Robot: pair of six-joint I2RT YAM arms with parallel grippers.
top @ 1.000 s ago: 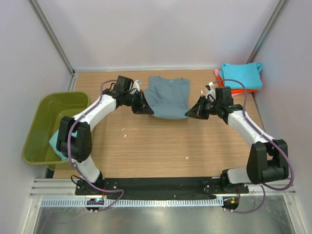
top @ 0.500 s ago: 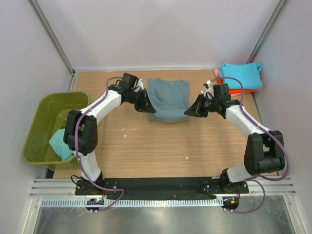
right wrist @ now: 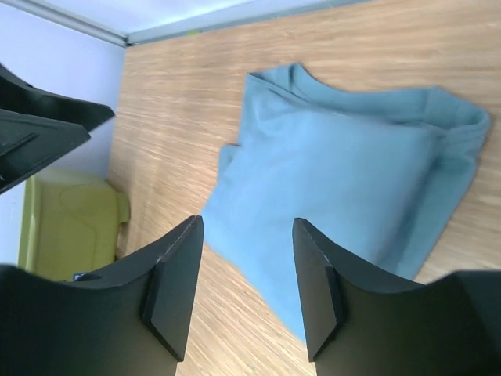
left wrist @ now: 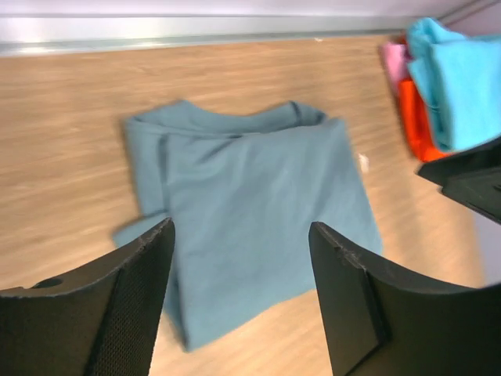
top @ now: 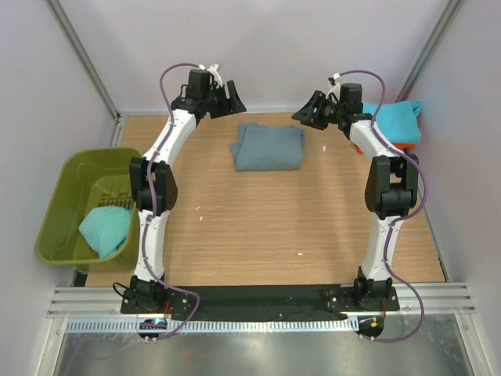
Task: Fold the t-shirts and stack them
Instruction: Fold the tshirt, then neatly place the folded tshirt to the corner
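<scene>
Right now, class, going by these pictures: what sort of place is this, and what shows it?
Most likely a robotics lab test cell: a left arm and right arm bolted at a wooden table, bare white panel walls, and a folded blue-grey cloth t-shirt plus an olive-green plastic tub.

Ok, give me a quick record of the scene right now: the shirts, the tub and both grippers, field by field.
blue-grey t-shirt: folded, flat on the table, far centre, not held
stack, far right corner: turquoise t-shirt on top; orange t-shirt and pink t-shirt beneath
olive-green tub: at the table's left edge, holds a bunched turquoise tee
left gripper: open, empty, raised
right gripper: open, empty, raised
</scene>
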